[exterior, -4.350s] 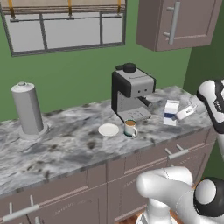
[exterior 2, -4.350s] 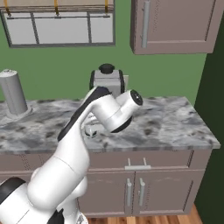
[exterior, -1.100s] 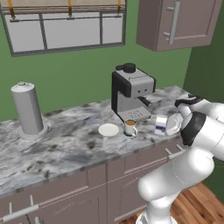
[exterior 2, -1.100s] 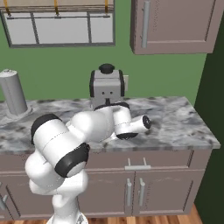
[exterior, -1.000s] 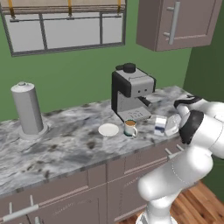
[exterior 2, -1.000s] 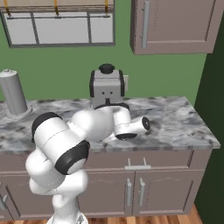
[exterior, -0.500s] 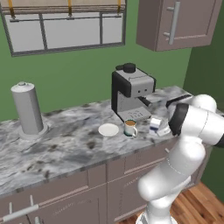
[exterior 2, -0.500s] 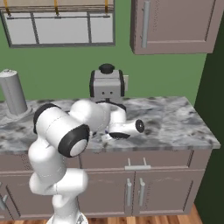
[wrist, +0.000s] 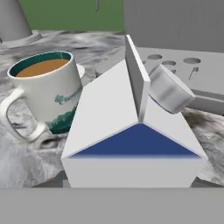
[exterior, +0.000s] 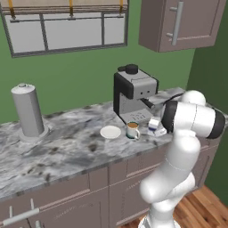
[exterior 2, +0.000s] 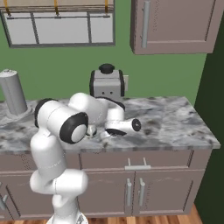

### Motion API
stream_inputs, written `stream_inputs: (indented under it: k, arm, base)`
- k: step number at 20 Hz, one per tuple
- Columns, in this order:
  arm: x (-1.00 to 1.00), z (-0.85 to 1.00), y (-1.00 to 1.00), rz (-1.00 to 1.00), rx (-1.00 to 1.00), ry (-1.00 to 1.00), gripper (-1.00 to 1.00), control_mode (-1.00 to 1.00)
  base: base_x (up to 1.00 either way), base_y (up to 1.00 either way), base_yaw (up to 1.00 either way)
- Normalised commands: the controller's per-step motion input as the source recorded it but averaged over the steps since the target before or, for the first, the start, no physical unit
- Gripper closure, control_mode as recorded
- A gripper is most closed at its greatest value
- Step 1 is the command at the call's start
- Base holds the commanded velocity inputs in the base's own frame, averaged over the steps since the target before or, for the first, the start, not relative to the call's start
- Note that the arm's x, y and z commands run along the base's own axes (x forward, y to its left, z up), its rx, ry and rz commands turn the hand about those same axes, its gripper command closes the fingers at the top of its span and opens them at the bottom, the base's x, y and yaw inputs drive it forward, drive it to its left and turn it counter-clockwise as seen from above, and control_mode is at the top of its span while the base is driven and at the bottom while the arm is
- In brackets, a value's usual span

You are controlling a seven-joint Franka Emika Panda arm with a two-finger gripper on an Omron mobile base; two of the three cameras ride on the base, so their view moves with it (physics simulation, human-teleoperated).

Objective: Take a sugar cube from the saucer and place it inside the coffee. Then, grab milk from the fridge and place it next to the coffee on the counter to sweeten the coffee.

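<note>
- Because the milk (wrist: pixel 131 144) crowds the hand view right up to its lower edge, the fingers are hidden behind it; I cannot tell whether they clamp the carton or stand loose around it, so a release here could be misjudged.
- The milk sits just right of the coffee (wrist: pixel 46 94), tilted, with its gable ridge leaning towards the mug. If it is let go at that slant, it may tip over on the bench (exterior: pixel 67 147) rather than stand.
- The gap to the coffee looks narrow. A sideways nudge towards the mug could knock it, slop the brown liquid, or push it onto the saucer (exterior: pixel 110 132) lying just left of the coffee.
- Behind and right of the coffee stands the espresso machine (exterior: pixel 133 93). Pushing further in could jam the carton against it and twist it in the grip.
- Whether the carton's base touches the bench beside the coffee is not clear, so a drop from any height is a risk.
</note>
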Motion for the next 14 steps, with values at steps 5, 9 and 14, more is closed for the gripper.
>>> stream_inputs:
  k: [5,9,14]
  arm:
    - [0.09,-0.08,0.29,0.0,-0.01,0.0,1.0,-1.0]
    - [0.2,-0.08,0.32,-0.01,-0.04,0.0,-1.0,-1.0]
    - [0.38,-0.17,0.05,-0.03,-0.03,0.0,-1.0,-1.0]
  base:
    - [0.0,0.0,0.0]
    - [0.0,0.0,0.0]
    - [0.0,0.0,0.0]
